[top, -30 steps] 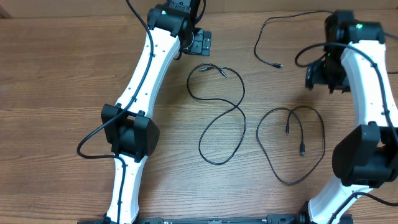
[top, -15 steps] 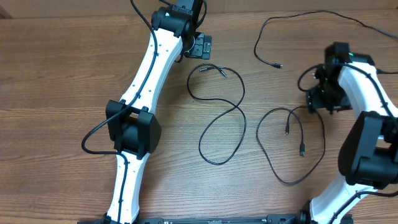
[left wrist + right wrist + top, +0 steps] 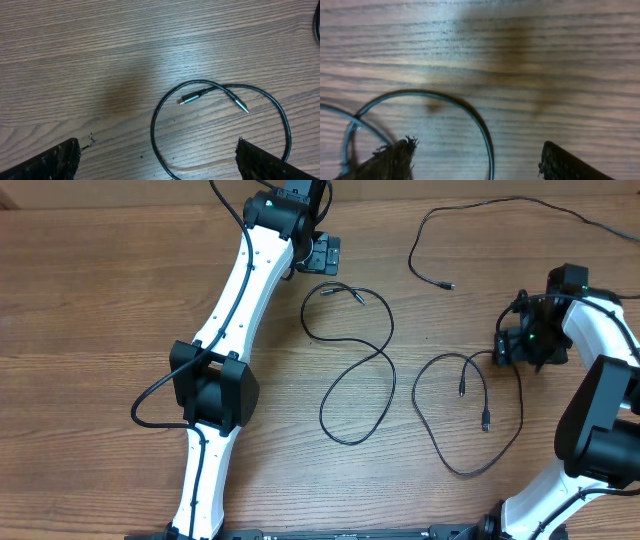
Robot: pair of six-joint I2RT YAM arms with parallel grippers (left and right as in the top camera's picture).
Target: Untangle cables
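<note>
Apparently the sorting is far along. Three cables lie apart on the desk [image 3: 100, 300]: an S-curl [image 3: 153, 131] in the middle, a loop [image 3: 415, 392] to its right, and a far strand [image 3: 412, 252]. The right tool [image 3: 477, 150] hovers released over the loop's far side, and the left tool [image 3: 157, 150] is also released, hanging above the S-curl's crossed plugs. The next move probably calls for lowering and pinching one thin cord squarely.

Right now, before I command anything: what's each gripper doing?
Left gripper: open, holding nothing.
Right gripper: open, holding nothing; a cable loop passes beneath it, ungripped.
</note>
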